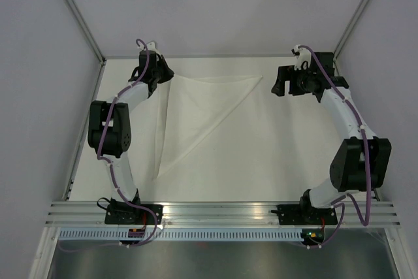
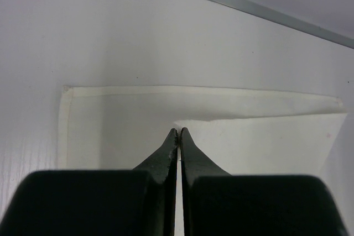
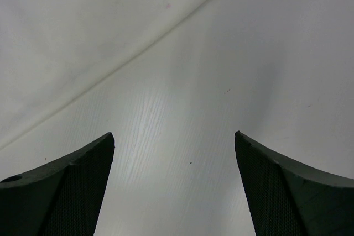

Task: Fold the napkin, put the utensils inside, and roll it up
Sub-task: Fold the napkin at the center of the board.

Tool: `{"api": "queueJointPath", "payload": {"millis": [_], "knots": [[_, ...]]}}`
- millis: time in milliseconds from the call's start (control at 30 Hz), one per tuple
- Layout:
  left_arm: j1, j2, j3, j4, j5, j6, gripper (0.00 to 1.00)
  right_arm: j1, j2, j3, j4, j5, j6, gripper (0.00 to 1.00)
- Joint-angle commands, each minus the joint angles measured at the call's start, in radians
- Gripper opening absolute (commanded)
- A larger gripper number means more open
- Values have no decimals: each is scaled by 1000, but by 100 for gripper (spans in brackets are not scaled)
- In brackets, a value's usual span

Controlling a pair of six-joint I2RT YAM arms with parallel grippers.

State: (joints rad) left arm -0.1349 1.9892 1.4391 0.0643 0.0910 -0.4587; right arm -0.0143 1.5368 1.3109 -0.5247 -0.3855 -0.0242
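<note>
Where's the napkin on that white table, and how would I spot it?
Start at the white table. On its far half, left of centre, lies the napkin, folded into a flat triangle. Only its faint creamy edges and soft creases set it apart from the bare tabletop around it.

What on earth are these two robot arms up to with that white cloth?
They are folding a napkin on the table. It lies folded roughly into a triangle. The left claw is shut at the napkin's far left corner and seems to pinch the top layer's corner there. The right claw is open over bare table beside the napkin's right corner, holding nothing. No utensils are in view, so placing them and rolling up are not yet done.
</note>
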Motion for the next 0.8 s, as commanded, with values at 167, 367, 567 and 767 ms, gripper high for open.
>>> {"api": "queueJointPath", "payload": {"millis": [167, 367, 567, 767], "knots": [[4, -30, 34, 6, 44, 14, 2, 8, 267, 145, 143, -3, 3, 90], [4, -76, 14, 3, 21, 41, 2, 36, 332, 188, 164, -6, 21, 88], [6, -99, 15, -3, 12, 52, 2, 36, 286, 156, 164, 2, 18, 87], [4, -115, 18, -9, -16, 52, 2, 36, 278, 149, 157, 4, 18, 88]]}}
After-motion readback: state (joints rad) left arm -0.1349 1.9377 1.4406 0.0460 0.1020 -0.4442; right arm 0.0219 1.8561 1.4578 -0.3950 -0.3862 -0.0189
